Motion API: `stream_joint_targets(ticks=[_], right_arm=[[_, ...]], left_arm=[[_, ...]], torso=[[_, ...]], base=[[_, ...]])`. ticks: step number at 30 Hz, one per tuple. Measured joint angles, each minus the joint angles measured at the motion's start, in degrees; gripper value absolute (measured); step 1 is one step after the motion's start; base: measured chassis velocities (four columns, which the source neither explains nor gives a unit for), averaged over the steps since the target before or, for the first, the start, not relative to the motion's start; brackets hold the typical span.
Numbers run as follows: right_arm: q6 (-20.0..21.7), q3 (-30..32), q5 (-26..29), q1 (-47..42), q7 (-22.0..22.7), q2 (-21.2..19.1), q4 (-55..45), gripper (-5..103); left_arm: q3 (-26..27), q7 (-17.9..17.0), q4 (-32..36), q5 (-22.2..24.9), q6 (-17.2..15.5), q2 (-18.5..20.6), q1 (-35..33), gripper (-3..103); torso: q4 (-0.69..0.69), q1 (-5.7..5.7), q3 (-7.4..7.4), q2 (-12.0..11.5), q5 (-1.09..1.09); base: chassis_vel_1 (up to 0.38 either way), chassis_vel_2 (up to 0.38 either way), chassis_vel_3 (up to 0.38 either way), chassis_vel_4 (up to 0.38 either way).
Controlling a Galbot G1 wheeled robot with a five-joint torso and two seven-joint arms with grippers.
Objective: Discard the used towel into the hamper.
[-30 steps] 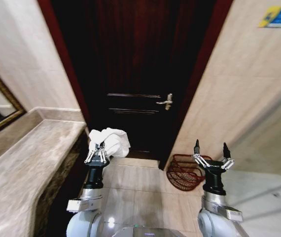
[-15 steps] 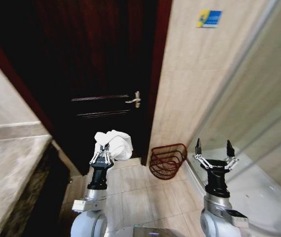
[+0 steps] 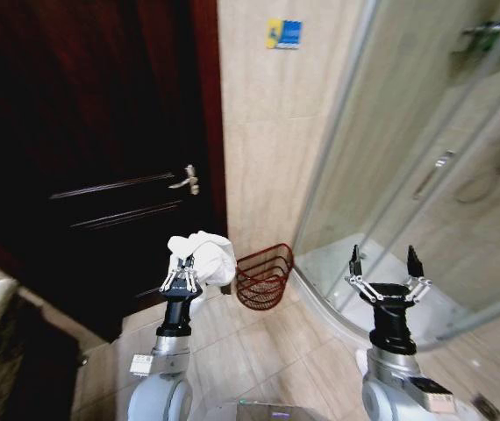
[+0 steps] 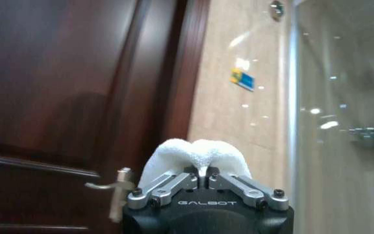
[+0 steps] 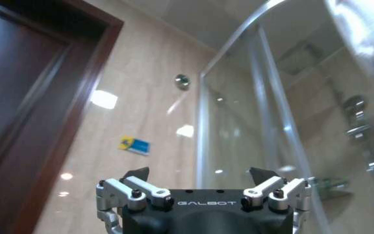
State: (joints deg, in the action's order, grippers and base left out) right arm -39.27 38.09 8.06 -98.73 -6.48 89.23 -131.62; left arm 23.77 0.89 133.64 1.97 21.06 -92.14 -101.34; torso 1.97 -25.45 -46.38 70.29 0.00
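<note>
Towel (image 3: 204, 256), white and bunched, is clenched in left gripper (image 3: 180, 277), held upright before dark door (image 3: 101, 158); in left wrist view towel (image 4: 194, 158) bulges above closed fingers (image 4: 167, 187). Hamper (image 3: 263, 276) is seen on tiled floor (image 3: 267, 351) against wall, between door and glass shower enclosure (image 3: 408, 175), just beyond towel. Right gripper (image 3: 387, 274) is held upright near shower, jaws spread wide, nothing grasped.

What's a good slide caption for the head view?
Left gripper carries the white towel near the hamper; right gripper open.
</note>
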Motion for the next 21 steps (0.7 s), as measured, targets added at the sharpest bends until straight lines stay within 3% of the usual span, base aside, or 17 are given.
stream_joint_targets(ticks=[6, 21], right_arm=[[-1.69, 0.35, 2.65, -0.10, -3.68, -0.16, 0.30, 100], [-2.33, 0.34, 0.77, -0.12, -3.27, 0.22, 0.71, 100]], left_arm=[[0.03, 0.21, -0.72, 0.00, 0.86, 0.00, -0.19, 3], [0.39, 0.03, -1.07, 0.64, 1.83, 0.00, -0.15, 3]], torso=[[0.01, 0.00, 0.00, 0.00, 0.00], [0.01, 0.00, 0.00, 0.00, 0.00]], base=[[-0.118, -0.119, -0.127, -0.116], [-0.053, -0.048, -0.058, -0.051]])
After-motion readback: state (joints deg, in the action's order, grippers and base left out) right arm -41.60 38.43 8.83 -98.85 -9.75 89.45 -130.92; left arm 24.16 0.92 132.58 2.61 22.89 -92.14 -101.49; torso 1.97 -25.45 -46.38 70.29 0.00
